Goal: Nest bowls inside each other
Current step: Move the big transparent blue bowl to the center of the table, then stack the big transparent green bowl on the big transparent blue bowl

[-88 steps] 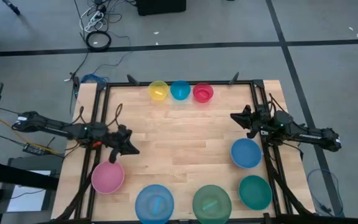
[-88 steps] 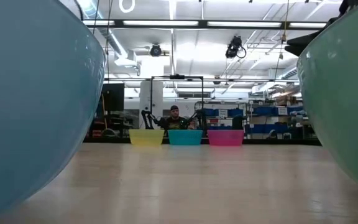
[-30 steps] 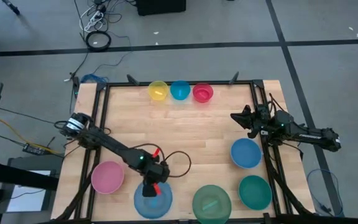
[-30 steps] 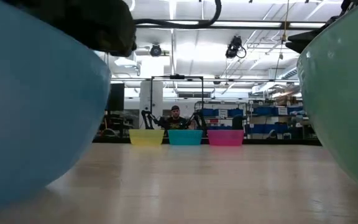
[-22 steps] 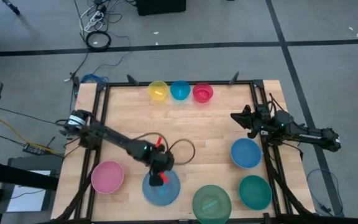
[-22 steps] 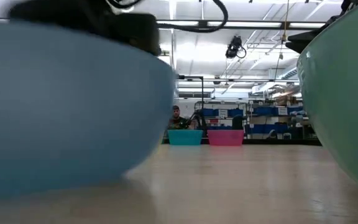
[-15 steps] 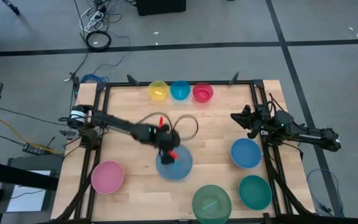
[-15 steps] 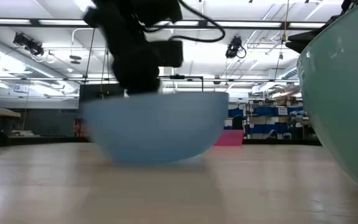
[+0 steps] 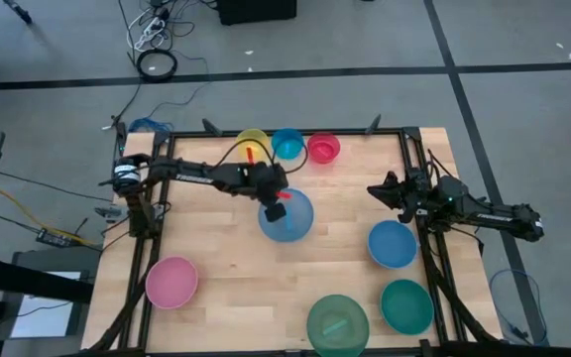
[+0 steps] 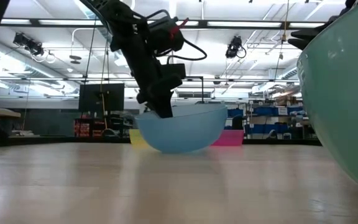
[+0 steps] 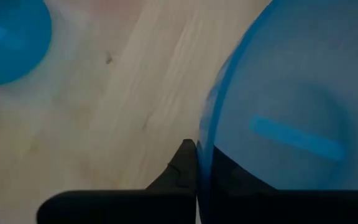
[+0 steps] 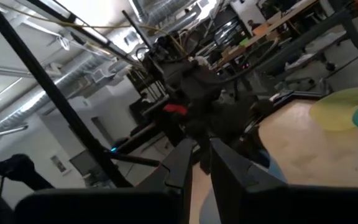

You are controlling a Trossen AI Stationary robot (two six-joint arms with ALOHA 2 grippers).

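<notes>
My left gripper (image 9: 272,205) is shut on the rim of the large light blue bowl (image 9: 288,217), which stands upright mid-table, close before the small yellow (image 9: 251,140), blue (image 9: 287,145) and magenta-red (image 9: 323,149) bowls on the table's far edge. The low view shows the light blue bowl (image 10: 180,130) at or just above the tabletop; I cannot tell which. The pink bowl (image 9: 171,282), green bowl (image 9: 337,323), teal bowl (image 9: 406,305) and large blue bowl (image 9: 393,244) rest on their bases near the front. My right gripper (image 9: 377,188) waits at the right, its fingers a narrow gap apart, touching nothing. My left gripper pinches the light blue bowl's rim (image 11: 202,134) on the bowl's far side. One finger (image 11: 184,163) is outside the wall and the other is inside, showing dark through the plastic. The fingers slant down from the table's left. The bowl stays upright, mouth up.
The dark frame rails (image 9: 157,198) run along the table's left and right sides. The green bowl (image 10: 347,93) fills the right of the low view. Bare wood lies between the light blue bowl and the front row of bowls.
My left gripper has swung from the near edge toward the far edge and a little right, turning as it went and staying shut on the light blue bowl. The bowl has travelled with it, upright, from the front row to mid-table, close before the small bowls.
</notes>
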